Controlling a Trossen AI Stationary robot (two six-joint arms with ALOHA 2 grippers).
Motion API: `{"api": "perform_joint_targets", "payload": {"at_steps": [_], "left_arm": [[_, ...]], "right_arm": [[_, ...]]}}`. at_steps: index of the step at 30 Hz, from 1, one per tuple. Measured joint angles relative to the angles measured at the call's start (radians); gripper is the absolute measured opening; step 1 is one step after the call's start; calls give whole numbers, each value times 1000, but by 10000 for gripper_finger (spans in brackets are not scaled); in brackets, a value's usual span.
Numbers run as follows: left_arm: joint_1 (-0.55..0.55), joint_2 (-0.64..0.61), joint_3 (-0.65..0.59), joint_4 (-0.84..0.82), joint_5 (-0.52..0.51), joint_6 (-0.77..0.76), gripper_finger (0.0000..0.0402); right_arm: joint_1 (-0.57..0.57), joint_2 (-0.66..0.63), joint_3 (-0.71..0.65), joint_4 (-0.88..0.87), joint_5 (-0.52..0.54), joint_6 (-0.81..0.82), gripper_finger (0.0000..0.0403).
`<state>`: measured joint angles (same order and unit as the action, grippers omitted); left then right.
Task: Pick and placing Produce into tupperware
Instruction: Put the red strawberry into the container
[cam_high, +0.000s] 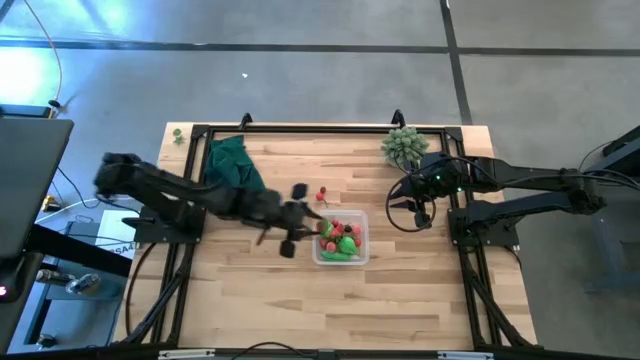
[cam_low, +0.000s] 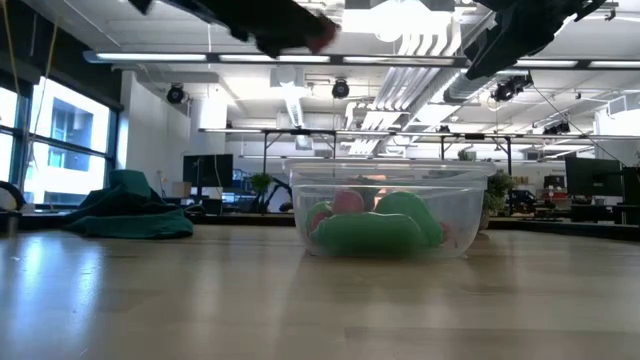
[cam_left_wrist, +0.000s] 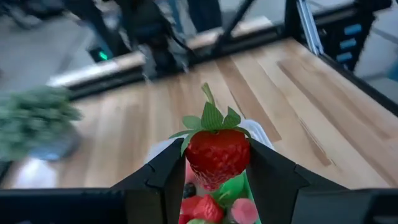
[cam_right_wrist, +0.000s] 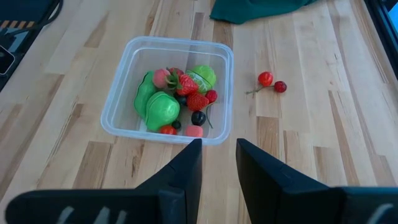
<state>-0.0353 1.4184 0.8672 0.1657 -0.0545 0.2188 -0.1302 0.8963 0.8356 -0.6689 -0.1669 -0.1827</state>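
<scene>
The tupperware (cam_high: 341, 242) is a clear rectangular container on the table's middle, also seen in the low view (cam_low: 385, 215) and the right wrist view (cam_right_wrist: 124, 93). It holds green, red, pink and dark produce pieces (cam_right_wrist: 177, 99). My left gripper (cam_high: 310, 227) hovers at its left rim, raised above the table, shut on a red toy strawberry (cam_left_wrist: 217, 154). Two red cherries (cam_right_wrist: 272, 81) lie on the wood toward the far edge. My right gripper (cam_right_wrist: 219, 158) waits open at the table's right side, pointing at the tupperware. My left gripper pinches the strawberry's red body (cam_left_wrist: 194, 158) between its two fingers, one on each side. The berry is lifted clear over the tupperware, with its green leafy top (cam_left_wrist: 211, 118) pointing away from the fingers.
A dark green cloth (cam_high: 232, 163) lies heaped near the far left corner. A pale green spiky plant (cam_high: 405, 145) stands near the far right edge, close to my right arm. Bare wood stretches along the table's near side (cam_high: 330, 310).
</scene>
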Motion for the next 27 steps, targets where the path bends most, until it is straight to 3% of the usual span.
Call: {"api": "perform_joint_targets", "payload": {"at_steps": [6,12,27], "left_arm": [[71,238,204,-176,159,-10,142],[95,416,372,-353,240,-14,143],[94,569,515,-503,316,-18,143]], "right_arm": [[0,0,0,0,0,0,89],[0,0,0,0,0,0,89],[0,0,0,0,0,0,89]]}}
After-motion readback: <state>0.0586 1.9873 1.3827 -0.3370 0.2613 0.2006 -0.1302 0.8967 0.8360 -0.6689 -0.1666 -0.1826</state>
